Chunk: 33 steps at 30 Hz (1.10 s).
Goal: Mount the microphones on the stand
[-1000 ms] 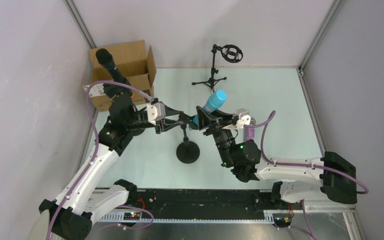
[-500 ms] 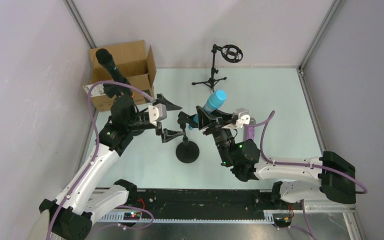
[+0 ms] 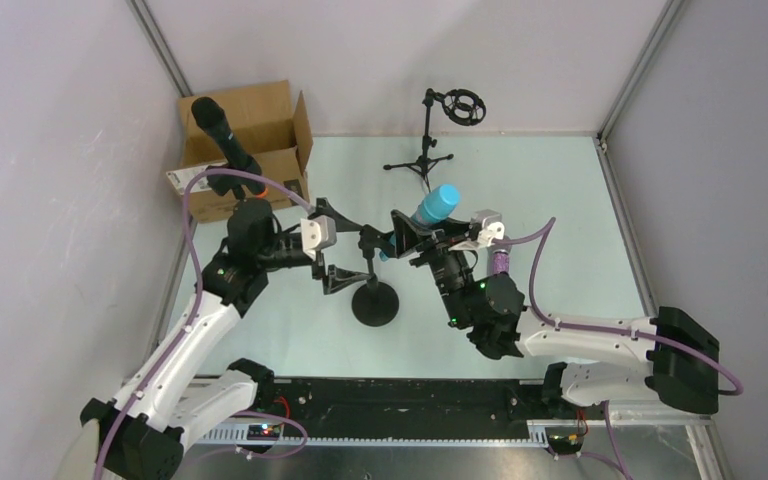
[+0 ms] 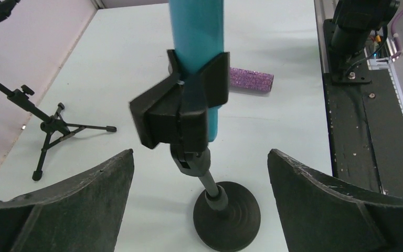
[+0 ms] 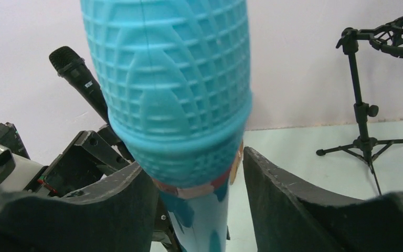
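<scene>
The turquoise microphone (image 3: 430,212) (image 4: 197,31) (image 5: 173,89) sits tilted in the black clip (image 4: 183,113) of the round-based stand (image 3: 375,303) (image 4: 226,215). My left gripper (image 3: 350,247) (image 4: 199,153) is wide open, with the stand's pole between its fingers and touching neither. My right gripper (image 3: 415,243) (image 5: 191,160) straddles the turquoise body below its head, with a gap showing at the right finger. The glittery purple microphone (image 3: 500,262) (image 4: 251,80) lies on the table. The black microphone (image 3: 225,130) (image 5: 78,73) stands tilted at the far left.
A cardboard box (image 3: 260,140) sits at the back left beside the black microphone. A tripod stand (image 3: 425,150) (image 4: 47,126) (image 5: 364,131) with a ring mount (image 3: 465,105) stands at the back centre. Grey walls close in on both sides.
My left gripper has opened wide off the stand's clip and moved down slightly. My right gripper's jaws have spread apart around the turquoise microphone, which stays in the clip.
</scene>
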Tool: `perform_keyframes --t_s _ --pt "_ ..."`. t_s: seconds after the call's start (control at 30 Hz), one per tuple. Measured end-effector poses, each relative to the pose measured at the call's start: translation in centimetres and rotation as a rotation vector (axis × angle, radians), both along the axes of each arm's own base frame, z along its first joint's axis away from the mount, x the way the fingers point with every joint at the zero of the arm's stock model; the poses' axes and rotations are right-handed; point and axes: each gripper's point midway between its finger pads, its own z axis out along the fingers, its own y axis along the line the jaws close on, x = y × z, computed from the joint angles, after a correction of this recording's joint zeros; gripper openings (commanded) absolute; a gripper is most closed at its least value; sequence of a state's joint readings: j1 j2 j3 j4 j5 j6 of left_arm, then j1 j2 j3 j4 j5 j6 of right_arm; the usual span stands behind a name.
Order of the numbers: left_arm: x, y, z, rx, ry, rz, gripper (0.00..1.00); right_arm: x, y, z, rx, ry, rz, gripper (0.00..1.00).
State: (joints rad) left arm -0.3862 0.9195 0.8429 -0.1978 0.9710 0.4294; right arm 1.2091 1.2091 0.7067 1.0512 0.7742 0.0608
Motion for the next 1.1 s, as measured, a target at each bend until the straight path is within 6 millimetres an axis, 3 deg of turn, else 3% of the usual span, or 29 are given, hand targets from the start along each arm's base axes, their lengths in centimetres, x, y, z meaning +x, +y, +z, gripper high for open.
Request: perform_keyframes --t_s 0.2,0.4,0.8,1.0,1.1 --pt "-0.1 0.1 -1.3 0.017 0.006 -0.004 1.0 -0.1 0.2 -0.2 -0.01 0.012 0.027 0.82" --pt "0.0 0.2 -1.3 0.022 -0.004 0.004 1.0 -0.4 0.7 -0.5 -0.029 0.018 0.057 0.99" --pt "0.4 1.4 -0.5 0.043 -0.008 0.106 1.0 -4.3 -1.8 -0.1 -0.105 0.045 0.229 0.99" --pt "0.2 1.8 0.6 0.038 -0.016 0.134 1.0 -7.1 -1.2 -3.3 -0.234 0.08 0.36 0.94" --pt "0.0 2.0 2.0 0.024 -0.036 0.145 1.0 -8.3 -0.4 -6.4 -0.322 0.109 0.414 0.91"
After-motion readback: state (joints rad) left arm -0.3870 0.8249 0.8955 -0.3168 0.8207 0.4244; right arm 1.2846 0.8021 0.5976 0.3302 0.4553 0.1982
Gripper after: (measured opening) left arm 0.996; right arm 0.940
